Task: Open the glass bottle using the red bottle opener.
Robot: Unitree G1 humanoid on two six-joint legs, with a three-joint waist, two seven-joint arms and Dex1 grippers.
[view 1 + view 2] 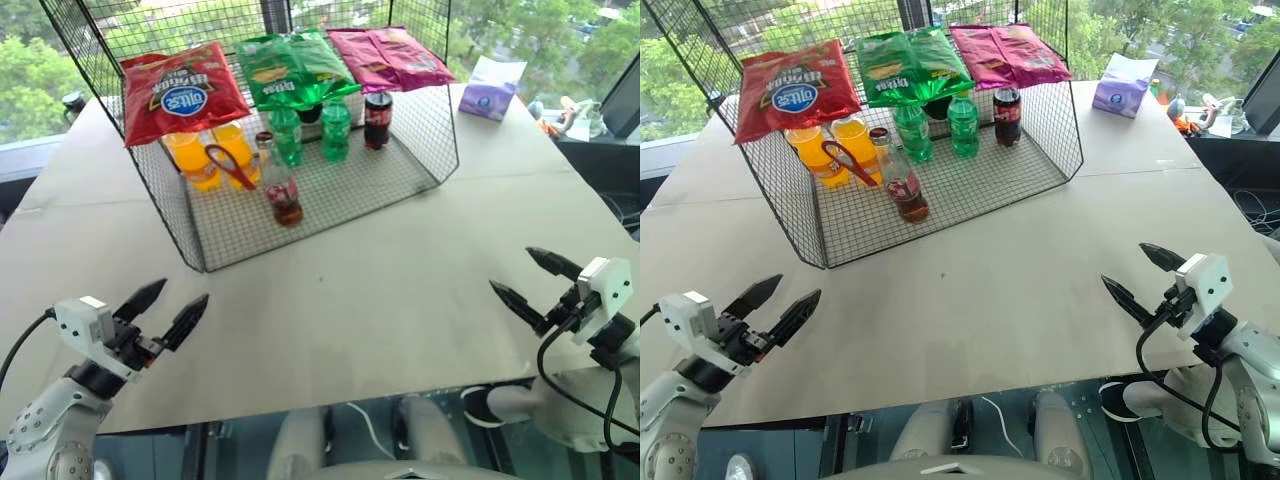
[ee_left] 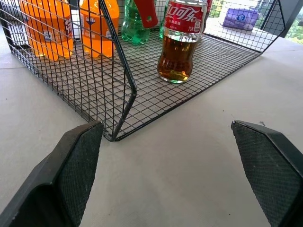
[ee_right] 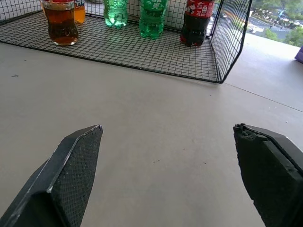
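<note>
Progress so far is basically zero, I'd say: the glass bottle [image 1: 283,190] stands capped near the front of the wire shelf [image 1: 400,170], and the red bottle opener [image 1: 232,167] hangs just beside it against the orange soda bottles [image 1: 205,152]. Left gripper [image 1: 168,310] and right gripper [image 1: 535,282] both hover low over the near table edge, jaws spread wide, holding nothing. Everything's left to do. Surface is a plain beige tabletop [image 1: 380,290]; windows behind show green trees.

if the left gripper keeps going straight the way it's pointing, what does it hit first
Probably the front corner of the wire basket; the glass bottle stands just behind it. The open left gripper has bare table before that, though depth is uncertain.
</note>
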